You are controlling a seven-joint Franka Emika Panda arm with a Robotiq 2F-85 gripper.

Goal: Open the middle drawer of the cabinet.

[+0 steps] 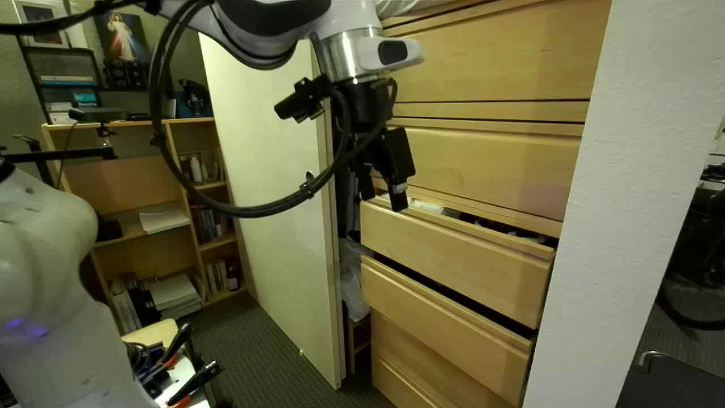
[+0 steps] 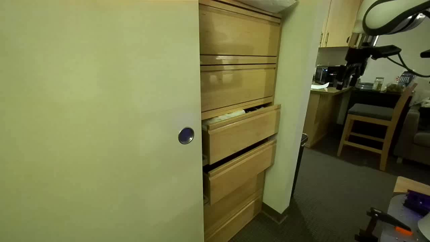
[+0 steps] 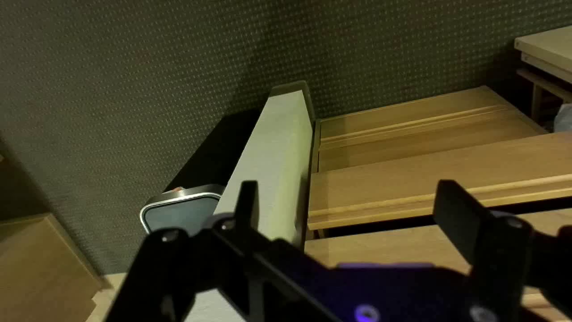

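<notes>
The cabinet (image 1: 498, 62) is tall light wood with stacked wide drawers, and it shows in both exterior views (image 2: 240, 32). Its middle drawer (image 1: 453, 255) stands partly pulled out, with whitish things showing in its dark opening; it also shows so in an exterior view (image 2: 245, 131). In the wrist view the middle drawer's front (image 3: 380, 245) lies behind the jaws. My gripper (image 1: 383, 195) points down with its fingers apart and nothing between them. In an exterior view the gripper (image 2: 347, 84) hangs apart from the cabinet front. The open fingers (image 3: 348, 192) also show in the wrist view.
The drawer below (image 1: 442, 334) also sticks out. A pale door panel (image 1: 272, 198) stands beside the cabinet, and a white wall end (image 1: 628, 198) at its other side. A bookshelf (image 1: 124, 187) stands behind. A black bin (image 3: 183, 214) stands beside the wall. A chair (image 2: 373, 114) stands farther off.
</notes>
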